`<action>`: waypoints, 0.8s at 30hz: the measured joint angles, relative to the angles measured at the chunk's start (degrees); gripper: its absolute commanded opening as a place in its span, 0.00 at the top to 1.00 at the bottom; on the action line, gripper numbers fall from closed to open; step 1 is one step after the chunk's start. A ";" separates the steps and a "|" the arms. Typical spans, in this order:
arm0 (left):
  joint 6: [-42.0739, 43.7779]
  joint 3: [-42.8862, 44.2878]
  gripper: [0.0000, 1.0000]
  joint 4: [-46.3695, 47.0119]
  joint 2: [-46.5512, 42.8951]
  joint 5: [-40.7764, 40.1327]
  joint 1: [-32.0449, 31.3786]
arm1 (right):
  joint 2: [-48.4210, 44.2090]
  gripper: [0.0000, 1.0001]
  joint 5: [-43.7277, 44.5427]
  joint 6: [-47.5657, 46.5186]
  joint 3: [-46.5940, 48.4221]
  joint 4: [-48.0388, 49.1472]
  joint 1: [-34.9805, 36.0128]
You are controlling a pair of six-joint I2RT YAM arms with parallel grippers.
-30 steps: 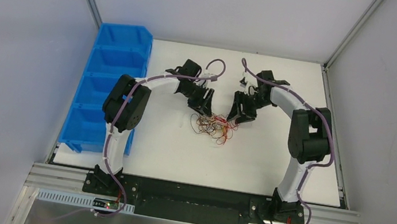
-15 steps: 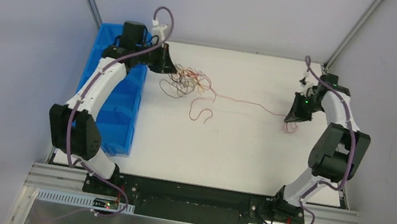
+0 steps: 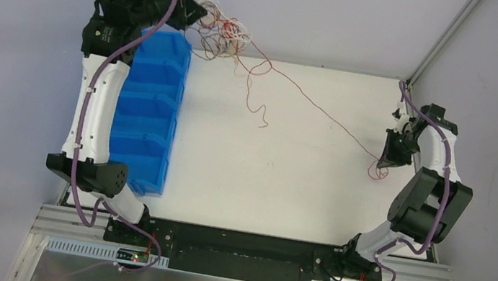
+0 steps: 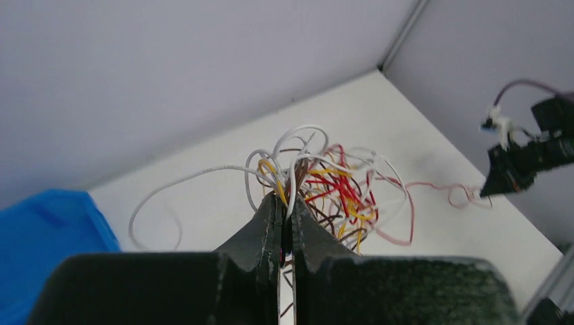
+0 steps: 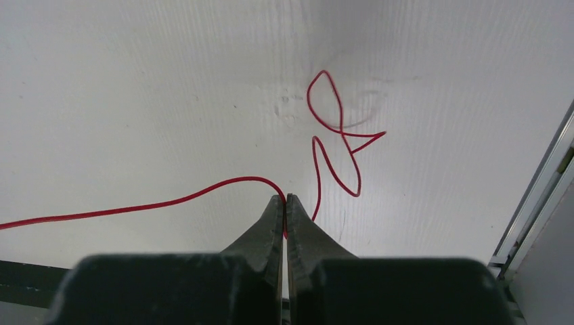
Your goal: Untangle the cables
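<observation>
My left gripper [image 3: 192,11] is raised high at the far left, above the blue bins, and is shut on the tangled bunch of cables [image 3: 225,34]. In the left wrist view the red, yellow, white and brown wires [image 4: 325,183] fan out from its closed fingertips [image 4: 285,200]. One long red cable [image 3: 315,109] stretches from the bunch across the table to my right gripper [image 3: 383,160], which is shut on it near the right edge. In the right wrist view the red cable [image 5: 169,202] runs left from the closed tips [image 5: 285,198] and its free end loops on the table [image 5: 335,145].
A row of blue bins [image 3: 148,109] stands along the table's left side under the left arm. The white table [image 3: 283,189] ends at a metal frame rail on the right [image 5: 541,183]. A loose strand hangs from the bunch [image 3: 256,109].
My left gripper rose and moved back-left with the bunch, off the table to above the bins. The right gripper stayed near the right edge. The red cable between them has drawn out straighter and longer.
</observation>
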 measured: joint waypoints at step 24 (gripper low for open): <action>-11.08 -4.37 1.00 10.27 2.62 2.12 -0.68 | -2.89 1.00 -2.27 -2.32 -1.62 -1.99 -3.04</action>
